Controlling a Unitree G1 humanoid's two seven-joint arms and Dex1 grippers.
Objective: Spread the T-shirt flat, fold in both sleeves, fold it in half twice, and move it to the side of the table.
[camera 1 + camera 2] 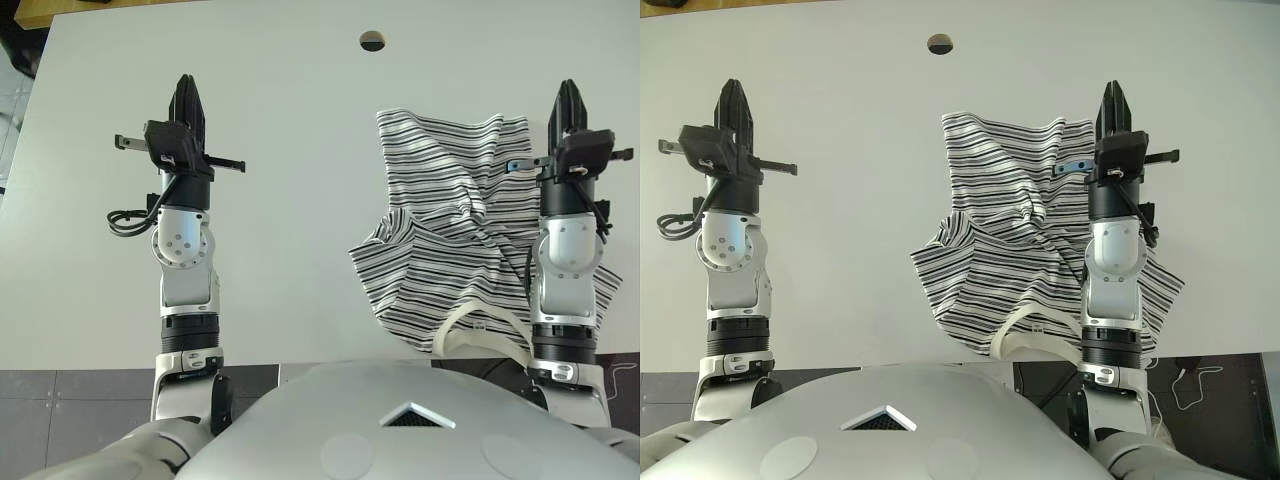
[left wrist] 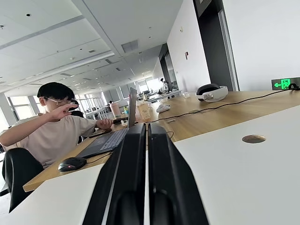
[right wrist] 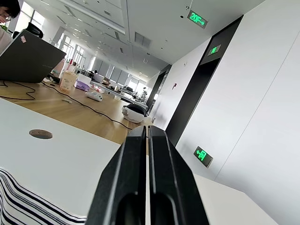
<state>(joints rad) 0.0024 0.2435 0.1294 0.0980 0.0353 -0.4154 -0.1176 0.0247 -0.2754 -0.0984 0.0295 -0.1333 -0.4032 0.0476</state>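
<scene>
A black-and-white striped T-shirt [image 1: 450,230] lies crumpled on the right half of the white table [image 1: 290,180], its collar lying at the near edge. My right gripper [image 1: 569,100] is raised above the shirt's right side, fingers pressed together and holding nothing; its fingers [image 3: 145,187] point toward the room, with a strip of the striped cloth [image 3: 28,204] below. My left gripper [image 1: 186,96] is held up over bare table at the left, well away from the shirt, also shut and empty, its fingers [image 2: 145,187] touching.
A round cable hole [image 1: 372,41] sits in the table near the far edge. A wooden desk [image 2: 211,117] with a laptop stands beyond the table. Bare tabletop stretches between the arms and to the left.
</scene>
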